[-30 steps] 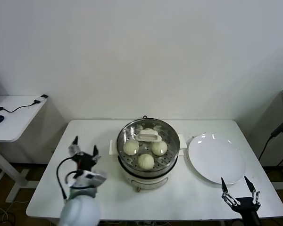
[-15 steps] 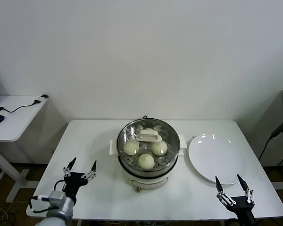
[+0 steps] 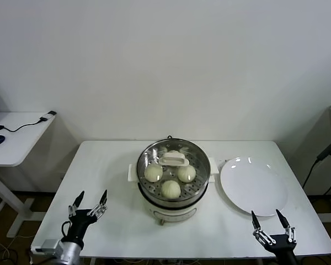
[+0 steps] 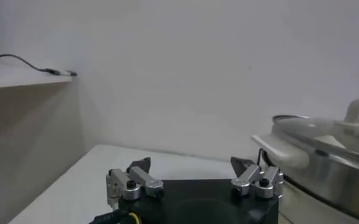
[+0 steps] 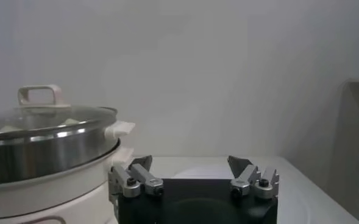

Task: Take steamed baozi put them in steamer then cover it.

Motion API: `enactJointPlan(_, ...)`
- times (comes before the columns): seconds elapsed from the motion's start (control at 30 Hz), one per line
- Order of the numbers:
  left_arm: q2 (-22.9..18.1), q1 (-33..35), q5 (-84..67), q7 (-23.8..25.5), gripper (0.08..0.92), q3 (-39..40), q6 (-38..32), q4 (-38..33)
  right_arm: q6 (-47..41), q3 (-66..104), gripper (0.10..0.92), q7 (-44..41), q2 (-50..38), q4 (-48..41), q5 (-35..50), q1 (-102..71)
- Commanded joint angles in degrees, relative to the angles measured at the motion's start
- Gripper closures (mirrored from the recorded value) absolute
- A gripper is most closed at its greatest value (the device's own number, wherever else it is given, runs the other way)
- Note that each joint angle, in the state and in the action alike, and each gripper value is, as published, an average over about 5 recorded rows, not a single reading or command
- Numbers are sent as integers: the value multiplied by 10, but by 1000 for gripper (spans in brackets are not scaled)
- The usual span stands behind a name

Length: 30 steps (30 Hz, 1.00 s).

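Cover [image 3: 172, 158] sits on steamer [image 3: 174, 190]; both pincers [image 3: 89, 203] [image 3: 270, 224] spread, near table edge.

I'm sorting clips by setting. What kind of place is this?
Probably a lab or office test space, not a kitchen: a bare white table holding only the steamer and plate, with a computer desk beside it.

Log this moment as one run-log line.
baozi: in steamer | cover: on steamer | plate: bare | left gripper: open, table's near-left edge | right gripper: open, near-right edge
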Motion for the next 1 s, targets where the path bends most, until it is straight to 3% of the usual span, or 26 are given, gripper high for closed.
enactJointPlan(0.03, -1, 12, -43, 6, 177, -7, -40, 10, 7, 1, 203, 7, 9, -5, 5, 2)
enactJointPlan(1.0, -3, 12, -32, 4, 177, -7, -43, 10, 8, 1, 203, 16, 11, -12, 5, -4)
